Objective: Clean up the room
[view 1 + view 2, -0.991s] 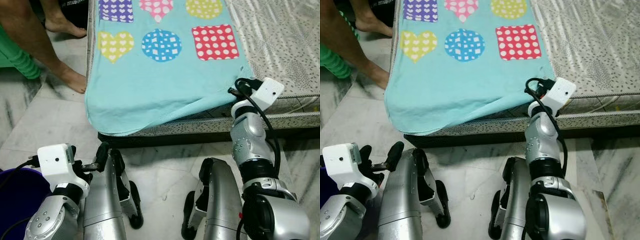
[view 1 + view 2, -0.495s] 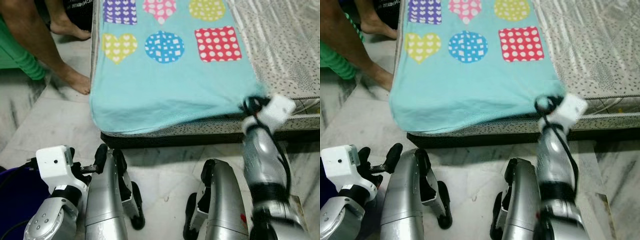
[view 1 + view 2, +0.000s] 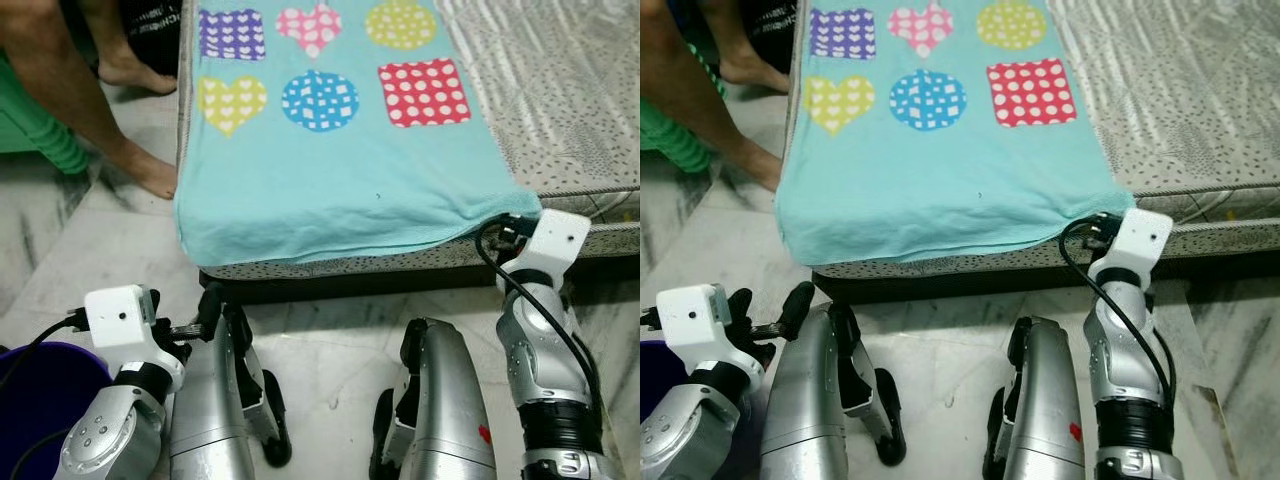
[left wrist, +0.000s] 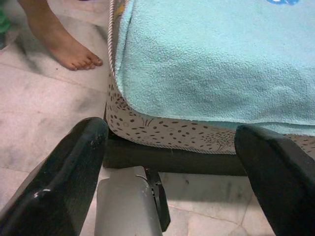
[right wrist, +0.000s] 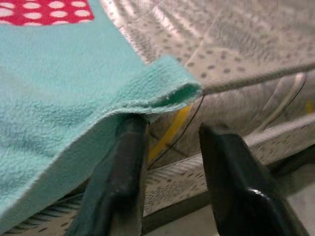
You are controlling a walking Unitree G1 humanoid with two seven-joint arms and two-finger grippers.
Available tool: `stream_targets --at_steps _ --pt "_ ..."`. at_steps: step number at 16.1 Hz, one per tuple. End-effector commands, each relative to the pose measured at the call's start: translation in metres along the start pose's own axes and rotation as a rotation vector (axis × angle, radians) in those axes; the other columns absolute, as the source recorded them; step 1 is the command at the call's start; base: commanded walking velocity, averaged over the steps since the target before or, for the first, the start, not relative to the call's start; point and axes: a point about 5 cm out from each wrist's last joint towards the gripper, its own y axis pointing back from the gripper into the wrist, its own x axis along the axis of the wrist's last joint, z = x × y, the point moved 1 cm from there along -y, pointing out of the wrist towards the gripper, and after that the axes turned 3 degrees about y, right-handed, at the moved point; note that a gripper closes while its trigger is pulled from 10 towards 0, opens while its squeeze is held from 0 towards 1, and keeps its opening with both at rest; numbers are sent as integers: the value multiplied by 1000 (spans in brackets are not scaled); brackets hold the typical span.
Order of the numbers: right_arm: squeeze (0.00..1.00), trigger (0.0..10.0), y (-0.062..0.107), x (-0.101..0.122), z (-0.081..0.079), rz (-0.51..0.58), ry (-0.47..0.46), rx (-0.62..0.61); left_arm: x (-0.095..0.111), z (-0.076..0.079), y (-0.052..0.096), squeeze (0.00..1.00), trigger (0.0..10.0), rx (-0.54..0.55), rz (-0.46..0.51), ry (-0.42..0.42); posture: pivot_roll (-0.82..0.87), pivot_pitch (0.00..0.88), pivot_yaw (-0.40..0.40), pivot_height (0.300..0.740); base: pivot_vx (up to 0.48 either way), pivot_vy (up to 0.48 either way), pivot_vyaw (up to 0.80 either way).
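At the bed's near edge, the blanket lies spread flat over the mattress, its hem draping just over the side. As tidying goes, the spreading looks largely done; what's left, I'd judge, is squaring off that last corner — and anything else in the room beyond these views.

The right claw sits right at that corner, fingers a modest way apart and holding nothing. The blanket's folded tip hangs just above one finger, seemingly brushing it, though the contact is hard to confirm. Beyond the fingers runs the mattress side.

The left claw hangs at about the height of the mattress top, fingers spread wide and empty — the blanket's other corner lies ahead of it, well apart. A person's bare foot stands beside that corner.
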Motion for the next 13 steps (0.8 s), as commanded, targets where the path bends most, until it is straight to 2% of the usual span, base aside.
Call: stream_targets --at_steps 1,2,3,9,10,13 --pt "1000 10000 5 -2 7 -7 61 -21 -4 -2 1 0 10000 14 -10 -10 98 262 7 491 0 0 0" --pt "1000 10000 6 1 9 4 104 -31 -4 -2 -1 0 10000 12 -5 -9 93 257 7 491 0 0 0" --pt "1000 10000 8 2 17 11 210 -64 -3 -2 -5 0 10000 15 7 -11 85 248 7 491 0 0 0" --pt "1000 10000 9 13 34 58 336 -97 0 -6 -13 0 10000 25 36 -16 55 214 5 491 0 0 0" --pt "1000 10000 8 17 34 70 326 -87 0 -6 -16 0 10000 24 46 -14 46 209 6 491 0 0 0" --pt "1000 10000 9 25 13 108 217 24 0 -2 -22 0 10000 8 67 -4 28 187 7 491 0 0 0"
